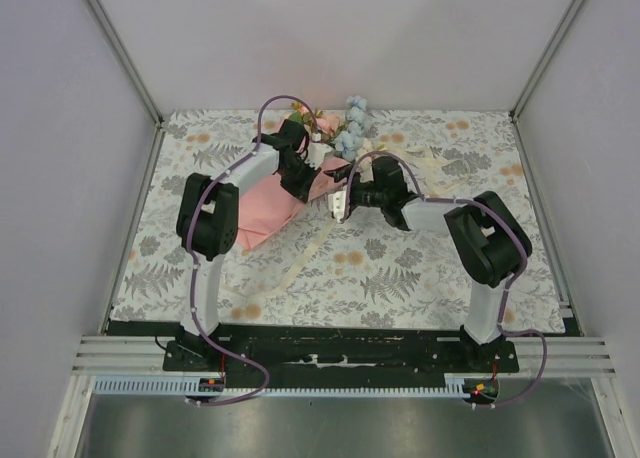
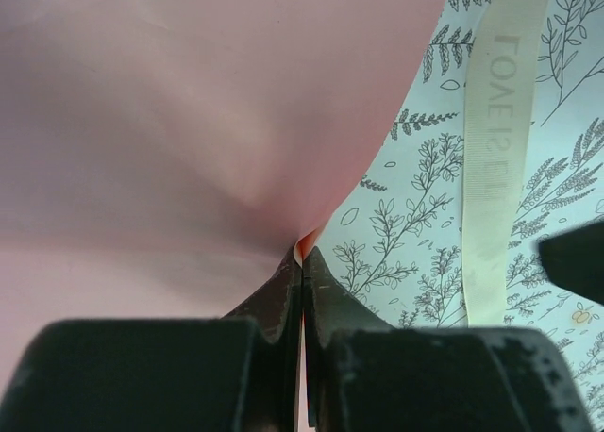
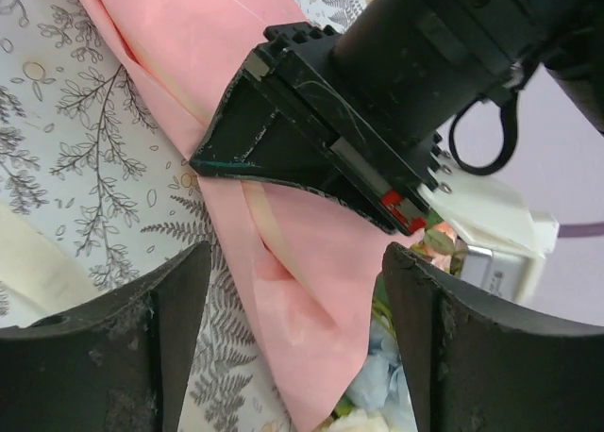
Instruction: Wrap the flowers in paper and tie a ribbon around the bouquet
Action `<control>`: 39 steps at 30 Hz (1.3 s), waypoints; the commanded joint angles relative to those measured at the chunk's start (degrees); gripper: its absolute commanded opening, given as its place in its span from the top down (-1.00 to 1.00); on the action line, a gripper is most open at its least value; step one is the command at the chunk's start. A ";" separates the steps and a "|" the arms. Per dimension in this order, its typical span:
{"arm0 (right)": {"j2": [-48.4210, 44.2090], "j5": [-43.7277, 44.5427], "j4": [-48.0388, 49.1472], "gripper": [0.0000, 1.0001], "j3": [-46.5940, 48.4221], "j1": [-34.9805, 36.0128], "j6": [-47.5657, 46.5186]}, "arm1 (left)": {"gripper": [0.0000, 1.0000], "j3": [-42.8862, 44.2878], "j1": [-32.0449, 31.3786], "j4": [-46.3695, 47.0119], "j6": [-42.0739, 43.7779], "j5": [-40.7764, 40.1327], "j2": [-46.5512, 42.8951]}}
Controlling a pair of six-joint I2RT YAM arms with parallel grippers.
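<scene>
We see the left gripper (image 2: 302, 258) with its jaws pressed together on the edge of the salmon-pink paper (image 2: 189, 121) — a thin fold of the sheet is pinched right at the tips. Beside that pinch, a cream ribbon (image 2: 495, 168) with printed lettering lies flat on the leaf-patterned tablecloth (image 2: 396, 224). It runs away from the camera and stays apart from the paper's edge.

From above, the paper lies folded into a long bundle near the middle of the table, slanting from near-left to far-right. The flowers (image 1: 345, 128) — pale blue blossoms, a peach-pink rose and green leaves — stick out of its far end. Both arms reach in toward the far part of the bundle, one from each side.

The right gripper (image 3: 297, 257) sits over the wrapped paper with its jaws spread wide and nothing between them. In its own view one finger shows on each side of the pink bundle, and the black body of the left gripper crosses the paper just beyond. Blue blossoms show at the bottom edge of that view, and a stretch of ribbon lies on the cloth at the lower left.
</scene>
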 commanded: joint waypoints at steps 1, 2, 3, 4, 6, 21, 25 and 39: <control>4.43 -2.43 0.81 -0.61 6.69 0.69 -10.60 | 0.96 1.69 0.46 -1.98 -0.26 3.68 -2.69; 5.49 -2.42 0.20 -0.60 7.40 0.78 -11.83 | 0.96 1.86 0.63 -2.16 -0.18 3.95 -2.60; 6.28 -2.34 -0.24 -0.60 7.93 0.86 -12.71 | 0.96 2.04 0.55 -2.34 -0.09 4.21 -2.69; 7.33 -1.99 -0.77 -0.59 8.81 0.95 -14.20 | 0.96 2.21 0.55 -2.51 0.00 4.56 -2.60; 9.44 -1.11 -2.09 -0.59 10.21 1.04 -16.23 | 0.96 2.57 0.63 -3.13 0.18 5.09 -2.51; 15.08 -0.05 -16.68 -0.19 17.78 0.78 -26.69 | 0.96 4.68 2.22 -4.27 -1.58 9.57 -2.95; 16.30 1.88 -16.51 0.02 19.27 0.86 -26.43 | 0.96 4.59 2.22 -4.53 -1.14 10.36 -3.57; 14.64 4.61 -8.86 1.00 21.12 -0.19 -16.42 | -0.50 -12.97 20.47 -10.12 16.99 29.26 -26.30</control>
